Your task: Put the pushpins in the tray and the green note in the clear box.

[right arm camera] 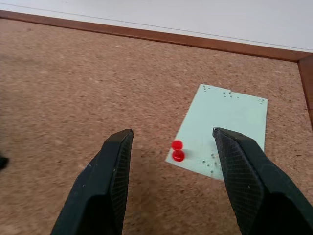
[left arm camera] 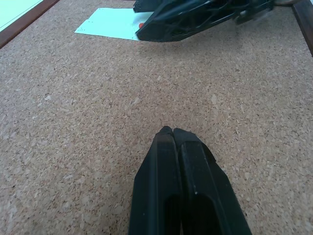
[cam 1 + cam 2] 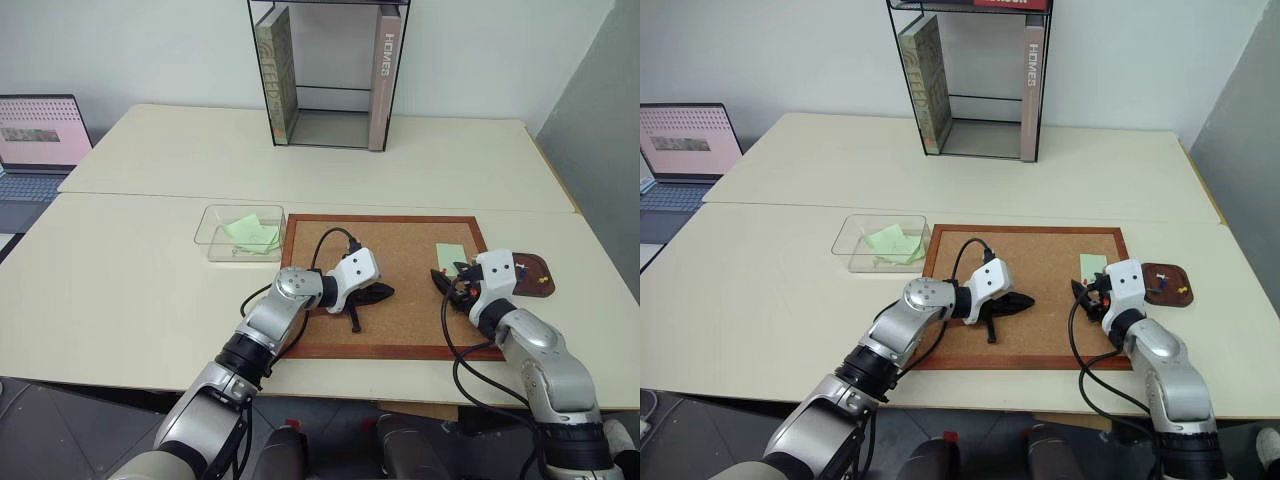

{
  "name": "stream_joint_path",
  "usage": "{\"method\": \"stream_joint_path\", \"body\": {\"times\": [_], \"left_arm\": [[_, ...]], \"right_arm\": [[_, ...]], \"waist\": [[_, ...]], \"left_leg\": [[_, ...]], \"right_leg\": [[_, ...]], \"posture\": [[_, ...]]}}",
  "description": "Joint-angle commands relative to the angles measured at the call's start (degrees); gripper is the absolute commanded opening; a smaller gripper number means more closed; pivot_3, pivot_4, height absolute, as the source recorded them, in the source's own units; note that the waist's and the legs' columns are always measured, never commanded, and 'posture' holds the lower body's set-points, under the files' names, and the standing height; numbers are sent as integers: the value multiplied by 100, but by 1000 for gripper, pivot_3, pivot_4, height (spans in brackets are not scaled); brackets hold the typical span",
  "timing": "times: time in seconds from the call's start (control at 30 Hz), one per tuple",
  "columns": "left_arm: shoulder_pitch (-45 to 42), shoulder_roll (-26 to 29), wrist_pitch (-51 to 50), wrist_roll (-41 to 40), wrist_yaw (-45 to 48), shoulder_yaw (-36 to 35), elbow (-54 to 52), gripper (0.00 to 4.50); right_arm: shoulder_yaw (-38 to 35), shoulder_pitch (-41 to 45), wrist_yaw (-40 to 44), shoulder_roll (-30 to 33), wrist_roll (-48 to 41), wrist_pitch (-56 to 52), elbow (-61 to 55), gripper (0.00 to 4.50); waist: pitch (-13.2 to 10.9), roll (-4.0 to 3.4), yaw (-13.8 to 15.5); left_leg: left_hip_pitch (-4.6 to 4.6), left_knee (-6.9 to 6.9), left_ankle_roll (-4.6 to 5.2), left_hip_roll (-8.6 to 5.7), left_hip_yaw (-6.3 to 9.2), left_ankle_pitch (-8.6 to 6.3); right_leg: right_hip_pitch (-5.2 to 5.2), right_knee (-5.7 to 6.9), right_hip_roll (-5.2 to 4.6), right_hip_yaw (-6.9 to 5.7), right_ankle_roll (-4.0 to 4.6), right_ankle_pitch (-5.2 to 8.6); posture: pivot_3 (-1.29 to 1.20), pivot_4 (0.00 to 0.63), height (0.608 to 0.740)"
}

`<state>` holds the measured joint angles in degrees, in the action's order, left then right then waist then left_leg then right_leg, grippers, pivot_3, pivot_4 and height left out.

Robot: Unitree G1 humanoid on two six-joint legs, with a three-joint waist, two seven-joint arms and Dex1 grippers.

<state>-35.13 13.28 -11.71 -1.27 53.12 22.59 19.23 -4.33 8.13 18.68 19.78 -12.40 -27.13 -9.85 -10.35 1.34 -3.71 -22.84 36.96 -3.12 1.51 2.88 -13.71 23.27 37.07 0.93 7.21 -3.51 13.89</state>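
The whole table [image 3: 130,300] is taken in from above by the two head views, facing forward and down, nearly the same scene being shared. The corkboard [image 2: 73,127] is seen close up and low along each gripper's fingers in the wrist views, with the green note [image 1: 230,122] shared by both.

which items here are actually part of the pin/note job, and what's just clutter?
Job items:
red pushpin stuck in the green note
tray holding pushpins
clear box
right gripper, open at the pin
left gripper, shut
corkboard

Lying about:
lime papers
book stand
laptop
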Motion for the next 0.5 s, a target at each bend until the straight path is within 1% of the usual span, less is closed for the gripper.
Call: {"method": "stream_joint_path", "body": {"times": [0.03, 0.17, 0.33, 0.4, 0.5], "left_arm": [[43, 53, -62, 193, -34, 89, 142, 0], [53, 56, -69, 189, -41, 83, 131, 0], [51, 48, -61, 188, -46, 83, 148, 0], [60, 52, -62, 186, -44, 83, 139, 0], [58, 49, -58, 187, -45, 86, 149, 0]], "right_arm": [[-44, 164, -111, -33, 163, 325, 211, 2741], [-79, 199, -147, -64, 215, 427, 334, 2126], [-85, 180, -115, -68, 223, 469, 301, 1043], [-73, 157, -109, -62, 224, 470, 261, 726], [-65, 140, -91, -50, 220, 476, 203, 91]], "waist": [[0, 0, 0], [0, 0, 0], [0, 0, -2], [0, 0, -1], [0, 0, -2]], "left_leg": [[0, 0, 0, 0, 0, 0], [0, 0, 0, 0, 0, 0], [0, 0, 0, 0, 0, 0], [-1, 1, 0, -1, 0, 0], [0, 1, 0, -1, 0, 0]], "right_leg": [[0, 0, 0, 1, -5, -3], [0, 1, 0, 1, -19, -11], [0, 0, 0, 1, -18, -10], [0, 0, 0, 2, -19, -11], [0, 1, 0, 1, -19, -11]], "posture": [[0, 150, 740], [0, 150, 740], [0, 150, 740], [0, 150, 740], [0, 150, 740]]}}
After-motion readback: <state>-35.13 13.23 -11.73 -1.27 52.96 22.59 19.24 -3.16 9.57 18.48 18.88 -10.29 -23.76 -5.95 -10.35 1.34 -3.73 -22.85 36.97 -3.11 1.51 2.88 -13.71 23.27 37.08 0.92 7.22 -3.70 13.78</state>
